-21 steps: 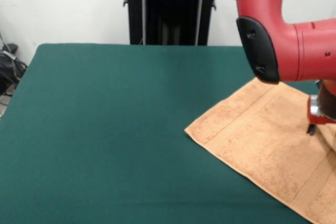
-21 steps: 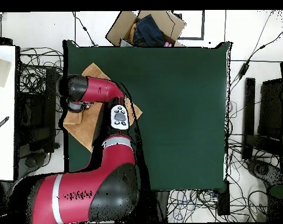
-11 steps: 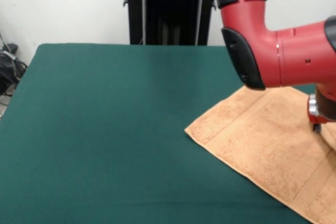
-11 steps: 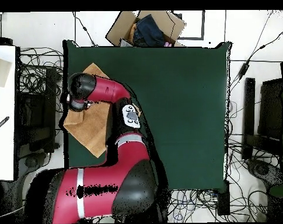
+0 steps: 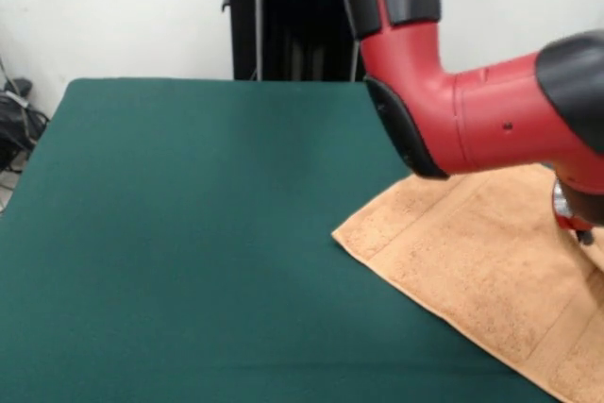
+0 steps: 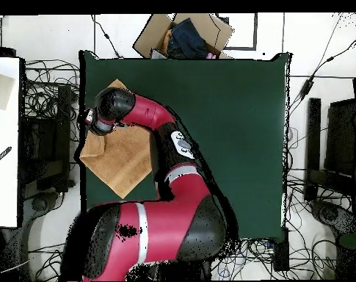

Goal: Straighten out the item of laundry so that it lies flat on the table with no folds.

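The item of laundry, a peach-orange towel (image 5: 472,266) (image 6: 125,161), lies spread as a diamond on the green table (image 5: 189,233) (image 6: 232,132), and a woven band shows near its hem. It sits at the right in the front view. In the overhead view it is by the table's left edge. My gripper (image 5: 578,226) (image 6: 98,126) is over the towel's part near that edge, low above or on the cloth. The wrist hides it, so its state does not show. The red arm (image 5: 444,110) covers the towel's far corner.
An open cardboard box (image 6: 184,33) holding dark cloth sits just past one table edge. Cables and black equipment (image 6: 45,117) lie on the floor around the table. A white surface (image 6: 4,139) stands beside it, and a black stand (image 5: 302,16) rises behind the table.
The arm's elbow has swung over toward the table's middle. The gripper has shifted a little toward the towel's outer corner. The towel has not visibly moved.
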Controlling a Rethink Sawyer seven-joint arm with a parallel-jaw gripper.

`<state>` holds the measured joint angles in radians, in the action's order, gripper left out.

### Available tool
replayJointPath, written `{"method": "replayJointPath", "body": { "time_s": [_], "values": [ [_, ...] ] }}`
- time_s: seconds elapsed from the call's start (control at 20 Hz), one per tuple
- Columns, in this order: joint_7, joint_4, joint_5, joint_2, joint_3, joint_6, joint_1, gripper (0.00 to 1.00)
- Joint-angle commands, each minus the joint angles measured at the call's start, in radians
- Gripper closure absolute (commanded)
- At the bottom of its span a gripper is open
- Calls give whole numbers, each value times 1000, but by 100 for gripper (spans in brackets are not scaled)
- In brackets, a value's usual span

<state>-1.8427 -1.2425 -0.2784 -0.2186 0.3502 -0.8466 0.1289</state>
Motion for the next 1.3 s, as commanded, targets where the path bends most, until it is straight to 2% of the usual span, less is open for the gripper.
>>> {"method": "replayJointPath", "body": {
  "time_s": [0.05, 0.45, 0.95, 1.3],
  "values": [
    [245, -121, 55, 91, 221, 112, 93, 0],
    [311, -97, 120, 144, 307, 118, 159, 0],
    [429, -21, 163, 243, 381, -25, 280, 0],
    [500, 92, 185, 298, 373, -146, 308, 0]
  ]
}}
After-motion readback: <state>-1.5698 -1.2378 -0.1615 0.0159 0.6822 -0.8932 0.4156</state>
